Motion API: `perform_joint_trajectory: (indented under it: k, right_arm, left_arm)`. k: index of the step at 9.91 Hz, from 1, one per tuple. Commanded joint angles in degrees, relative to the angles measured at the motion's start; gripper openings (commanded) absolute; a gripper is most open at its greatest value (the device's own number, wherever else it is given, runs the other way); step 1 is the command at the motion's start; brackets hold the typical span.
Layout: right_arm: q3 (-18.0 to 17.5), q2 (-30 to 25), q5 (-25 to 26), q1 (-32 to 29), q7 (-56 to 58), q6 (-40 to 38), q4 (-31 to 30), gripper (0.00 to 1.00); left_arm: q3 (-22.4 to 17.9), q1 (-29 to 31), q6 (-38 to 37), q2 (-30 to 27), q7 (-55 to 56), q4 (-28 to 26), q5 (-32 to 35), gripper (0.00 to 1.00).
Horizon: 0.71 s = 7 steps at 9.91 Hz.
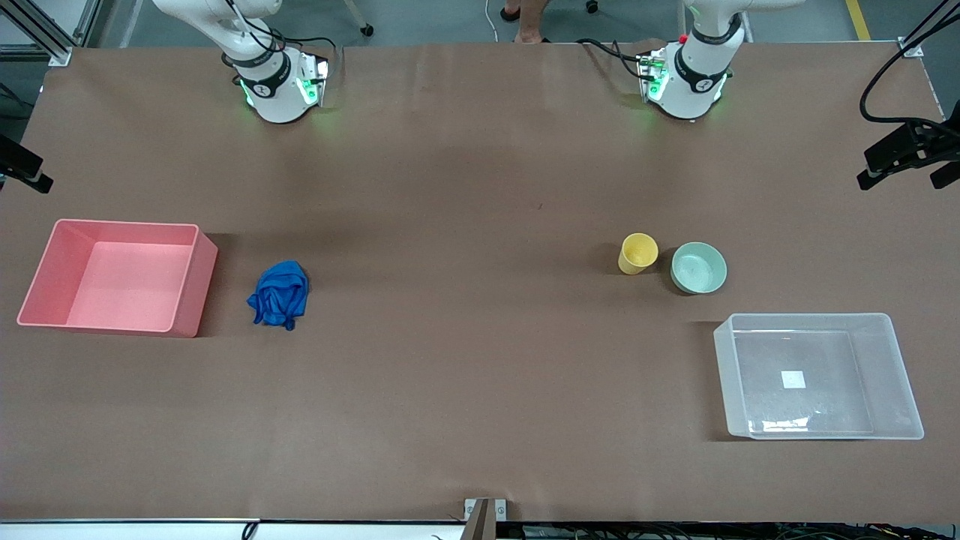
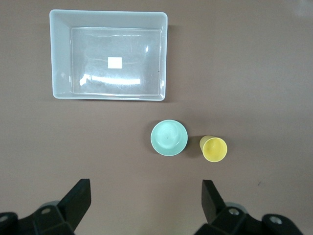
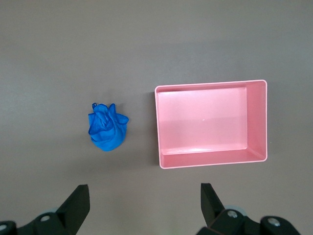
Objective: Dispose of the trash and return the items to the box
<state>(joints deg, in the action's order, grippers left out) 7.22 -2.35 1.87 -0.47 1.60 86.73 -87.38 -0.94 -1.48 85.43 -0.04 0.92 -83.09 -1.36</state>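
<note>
The blue cloth wad lies on the table beside the pink bin; it also shows in the right wrist view. The yellow cup and the mint-green bowl stand side by side, farther from the front camera than the clear box. The left wrist view shows the cup, the bowl and the box. My left gripper is open and empty, high over bare table. My right gripper is open and empty, high over bare table. My left hand shows in the front view.
The pink bin stands at the right arm's end of the table. Both arm bases stand along the table's edge farthest from the front camera. My black left gripper sticks in at the left arm's end.
</note>
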Motion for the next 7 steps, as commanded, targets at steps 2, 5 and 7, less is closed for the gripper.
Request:
perform_joint_trajectory:
  k: [2, 5, 7]
  right_arm:
    - [-0.1, -0.3, 0.5, 0.2, -0.2, -0.5, 0.4, 1.0]
    - [-0.1, -0.3, 0.6, 0.2, -0.2, -0.3, 0.4, 1.0]
    - [-0.1, -0.3, 0.6, 0.2, -0.2, -0.3, 0.3, 1.0]
  left_arm:
    - [-0.5, -0.8, 0.5, -0.3, 0.1, -2.5, 1.0, 1.0]
    - [-0.5, -0.8, 0.7, 0.2, 0.4, -2.9, 0.9, 1.0]
    - [-0.2, -1.0, 5.8, -0.7, 0.3, -10.2, 1.0, 1.0]
